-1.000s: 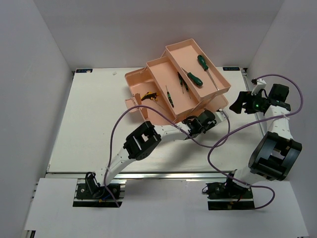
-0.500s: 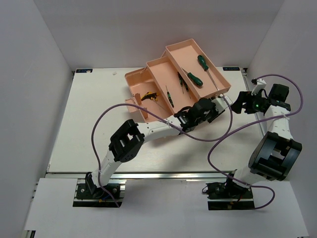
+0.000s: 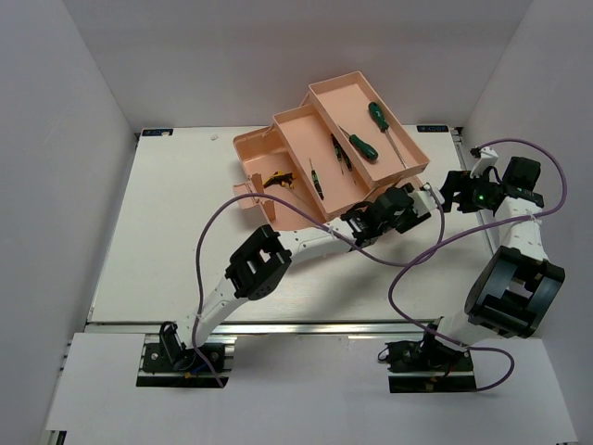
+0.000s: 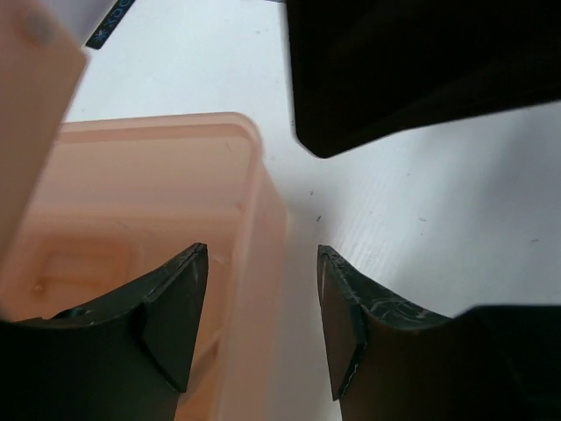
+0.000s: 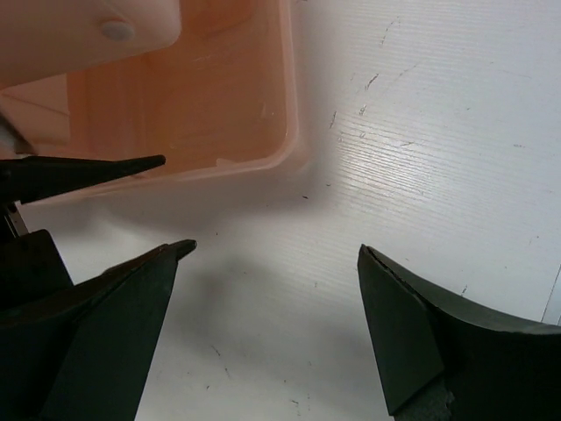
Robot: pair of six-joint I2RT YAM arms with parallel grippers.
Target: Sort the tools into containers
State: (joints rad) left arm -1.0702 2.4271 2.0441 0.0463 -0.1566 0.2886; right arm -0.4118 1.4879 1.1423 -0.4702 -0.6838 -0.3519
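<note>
The left gripper [image 4: 259,320] is at the near right corner of the toolbox [image 3: 252,153]. Its jaws are apart, one on each side of the pink wall, not pinching it. The right gripper [image 5: 272,263] hangs wide open over the table [image 3: 176,232], just beside that corner, holding nothing. Farther back, a yellow screwdriver [image 3: 276,181] lies in the low part. Thin green screwdrivers [image 3: 317,178] lie in the middle tray, and big green screwdrivers [image 3: 375,116] in the top tray.

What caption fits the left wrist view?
Open left gripper straddling a wall of the salmon-pink plastic toolbox, white table beside it.
</note>
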